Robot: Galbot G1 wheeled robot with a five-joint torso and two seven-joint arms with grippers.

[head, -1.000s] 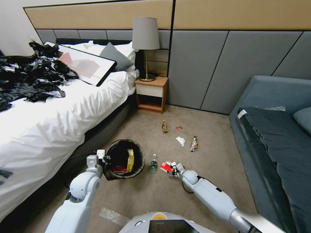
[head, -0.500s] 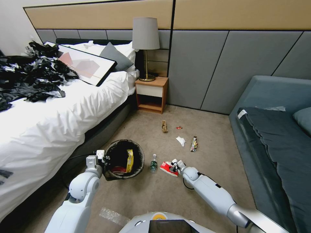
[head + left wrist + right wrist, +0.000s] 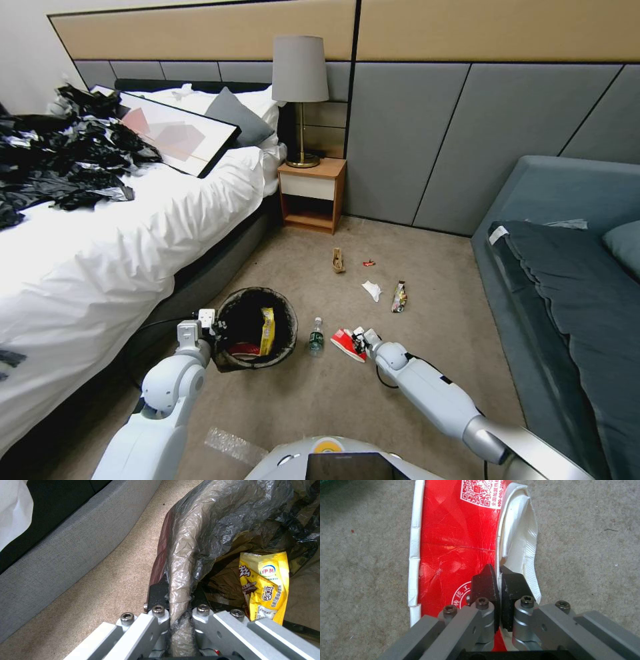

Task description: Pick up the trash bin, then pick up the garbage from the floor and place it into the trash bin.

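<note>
The trash bin [image 3: 257,328] with its black liner is held by my left gripper [image 3: 208,323], shut on the lined rim [image 3: 181,585]. Inside lie a yellow snack wrapper [image 3: 265,585] and a red piece. My right gripper [image 3: 359,342] is shut on the edge of a red-and-white paper carton [image 3: 453,545], just above the carpet to the right of the bin. More garbage lies on the floor: a clear bottle with a green label [image 3: 316,337], a white tissue [image 3: 372,289], a shiny wrapper [image 3: 399,297], a brown scrap [image 3: 338,260] and a tiny red wrapper [image 3: 368,263].
A bed [image 3: 100,240] with a heap of black plastic bags [image 3: 60,157] runs along the left. A grey sofa [image 3: 573,293] stands on the right. A wooden nightstand [image 3: 312,195] with a lamp is against the far wall. A clear plastic scrap [image 3: 233,445] lies near my base.
The right gripper, holding the red-and-white carton, has shifted slightly away from me and the carton has tilted flatter. The left arm and bin have stayed still.
</note>
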